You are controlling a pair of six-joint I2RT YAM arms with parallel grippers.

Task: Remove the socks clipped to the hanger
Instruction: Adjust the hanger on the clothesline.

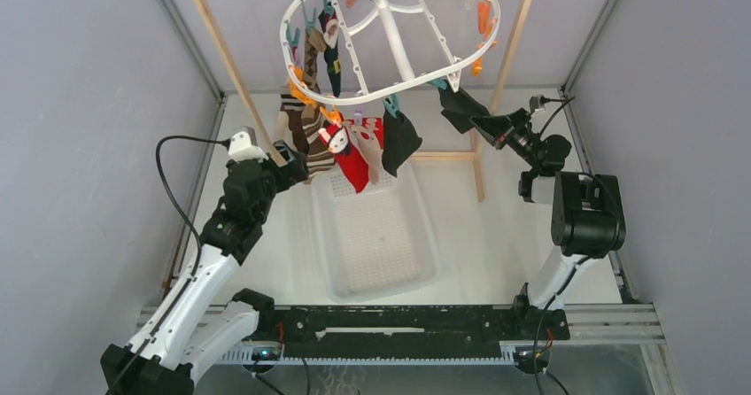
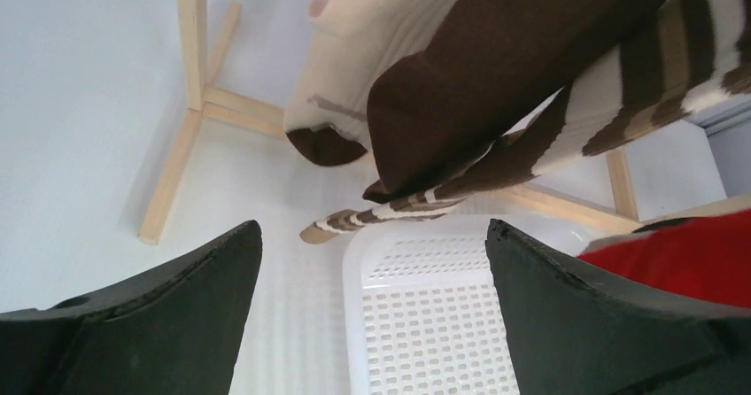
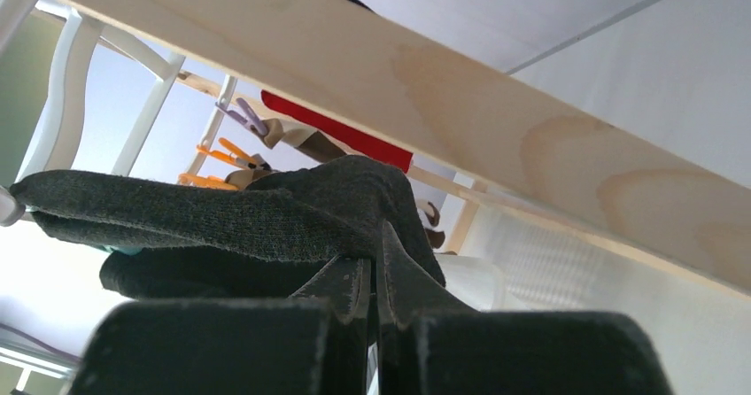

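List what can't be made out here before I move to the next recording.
- Top view: the hanger hook, cut off by the upper edge.
- Top view: left claw tips, partly hidden behind the wooden post.
- Right wrist view: the far end of the dark sock, cut off by the left edge; a wooden bar blocks most of the hanger.

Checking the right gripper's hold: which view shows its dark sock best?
Right wrist: the sock is close up, pinched in the shut right gripper. Top view shows it small, stretched from the hanger. Left wrist does not show it.
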